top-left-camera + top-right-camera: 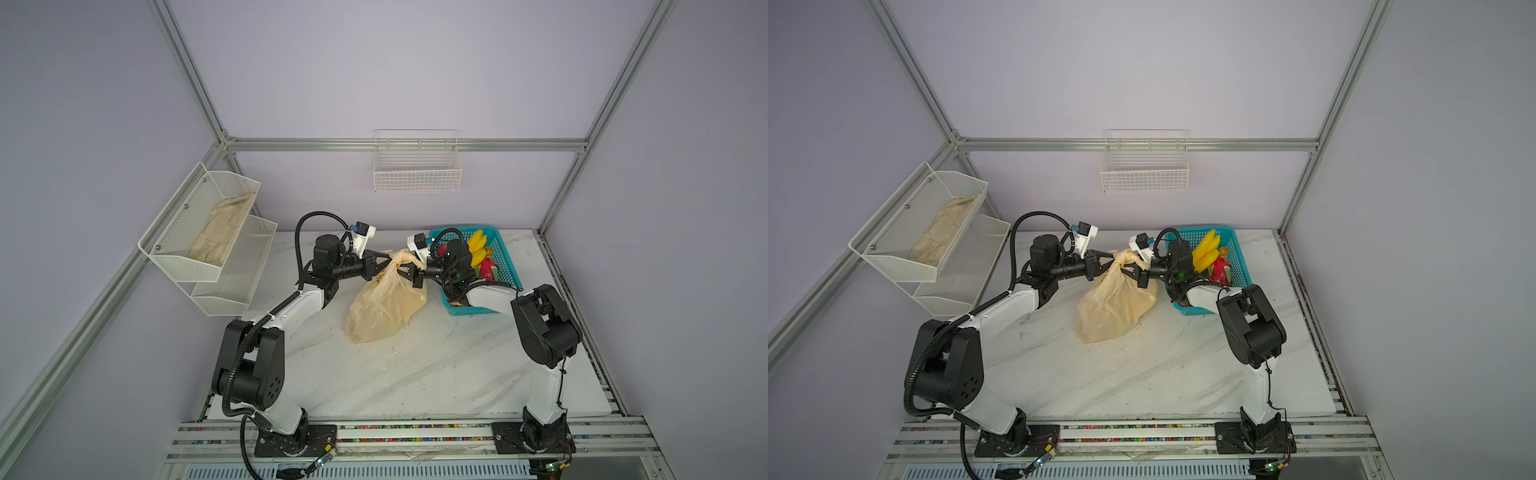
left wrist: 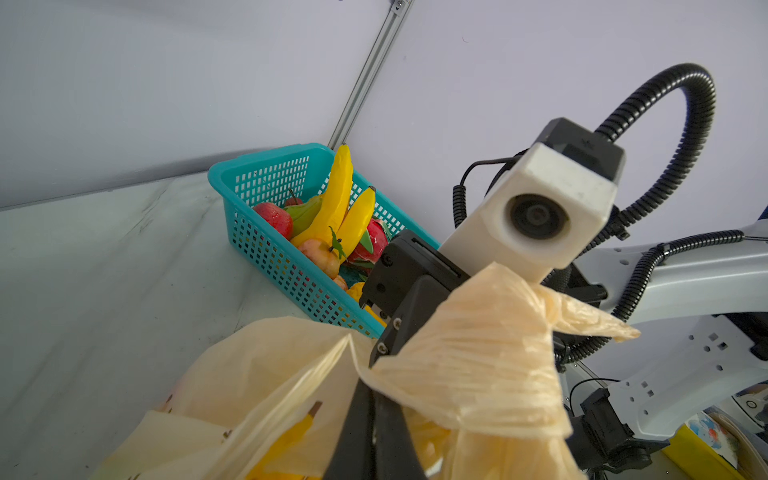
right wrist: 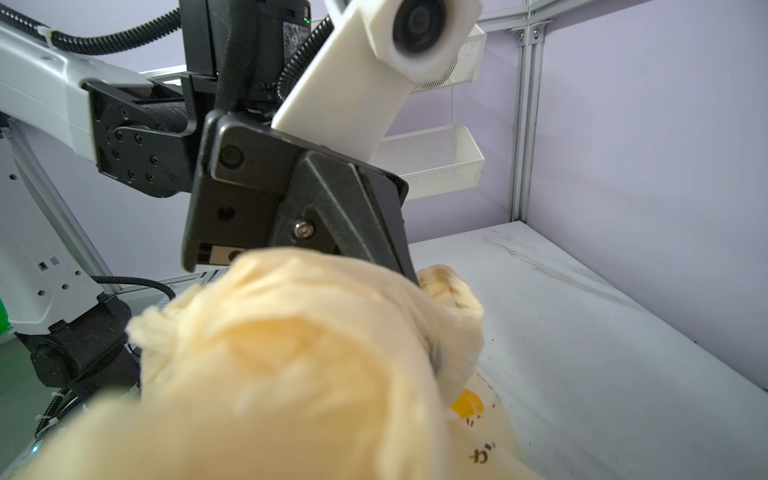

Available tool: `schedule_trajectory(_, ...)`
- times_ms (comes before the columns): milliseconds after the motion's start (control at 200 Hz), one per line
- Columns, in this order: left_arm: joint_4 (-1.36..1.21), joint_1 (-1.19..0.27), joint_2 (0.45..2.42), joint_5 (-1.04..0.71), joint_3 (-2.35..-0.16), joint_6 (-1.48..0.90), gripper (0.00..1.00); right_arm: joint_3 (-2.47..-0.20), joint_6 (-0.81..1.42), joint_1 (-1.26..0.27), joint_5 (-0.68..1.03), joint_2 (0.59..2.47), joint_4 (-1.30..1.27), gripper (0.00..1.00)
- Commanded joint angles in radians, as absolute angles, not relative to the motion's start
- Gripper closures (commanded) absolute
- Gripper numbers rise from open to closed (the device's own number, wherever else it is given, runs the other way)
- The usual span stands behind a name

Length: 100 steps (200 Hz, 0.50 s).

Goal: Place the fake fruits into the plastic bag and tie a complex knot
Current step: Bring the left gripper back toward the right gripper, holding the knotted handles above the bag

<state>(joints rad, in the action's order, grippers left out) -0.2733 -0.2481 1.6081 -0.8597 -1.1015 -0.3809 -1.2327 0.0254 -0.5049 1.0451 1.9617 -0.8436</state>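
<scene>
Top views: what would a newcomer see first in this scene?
First the cream bag in the middle of the table. Its knot is held up between the arms, with the left gripper and right gripper both shut on it. Next comes the teal basket at the back right, with yellow bananas and red fruit not yet bagged.
</scene>
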Motion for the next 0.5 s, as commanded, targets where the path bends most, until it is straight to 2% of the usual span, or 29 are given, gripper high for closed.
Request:
schedule_trajectory(0,-0.326,-0.247,1.54,-0.828,-1.136,-0.36,1.0,-1.241,-0.008,-0.508,1.034,1.918,-0.847,1.0)
schedule_trajectory(260,-0.361,-0.245,1.482,-0.769,-1.075,-0.343,1.0,-1.221,-0.008,-0.501,1.019,1.908,-0.851,1.0)
schedule_trajectory(345,-0.356,-0.244,1.464,-0.748,-1.058,-0.331,1.0,-1.221,-0.009,-0.499,1.011,1.906,-0.85,0.95)
schedule_trajectory(495,-0.339,-0.244,1.435,-0.718,-1.031,-0.302,1.0,-1.219,-0.004,-0.496,0.978,1.901,-0.841,0.94)
